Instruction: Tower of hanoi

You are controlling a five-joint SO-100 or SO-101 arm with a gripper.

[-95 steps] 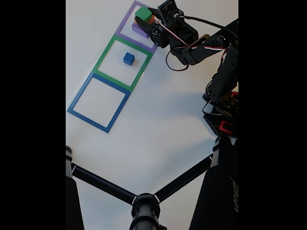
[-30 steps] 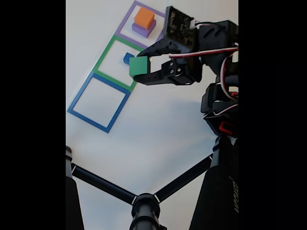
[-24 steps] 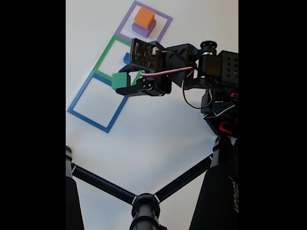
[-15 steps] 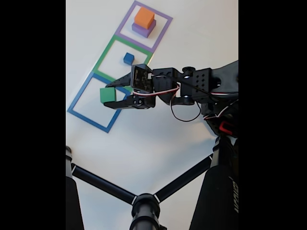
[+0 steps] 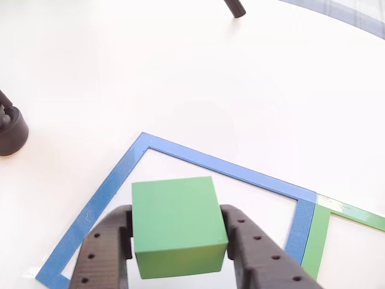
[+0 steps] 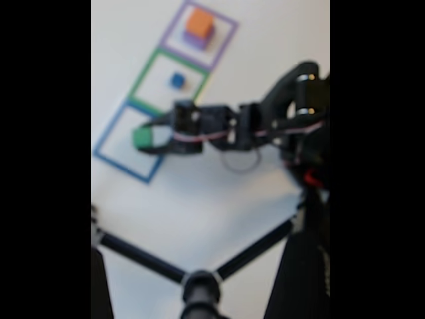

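My gripper [image 5: 178, 238] is shut on the green block [image 5: 177, 232], one black finger on each side, and holds it over the inside of the blue square outline [image 5: 204, 161]. The blurred fixed view shows the same: the green block [image 6: 141, 137] in my gripper [image 6: 143, 138] inside the blue outline [image 6: 109, 136]. A small blue cube [image 6: 176, 80] lies in the green outline [image 6: 147, 71]. Farther up, the orange block [image 6: 199, 22] sits on the purple block [image 6: 194, 40] in the purple outline [image 6: 226, 38]. Whether the green block touches the table I cannot tell.
Black tripod legs [image 6: 143, 256] cross the lower part of the fixed view, and a black foot [image 5: 11, 129] stands at the left of the other view. The arm's base and cables [image 6: 309, 153] are at the right. White tabletop [image 6: 199, 193] surrounds the outlines.
The gripper has carried the green block from the purple outline's stack, past the green outline, down into the blue outline. The fixed view has gone blurry.
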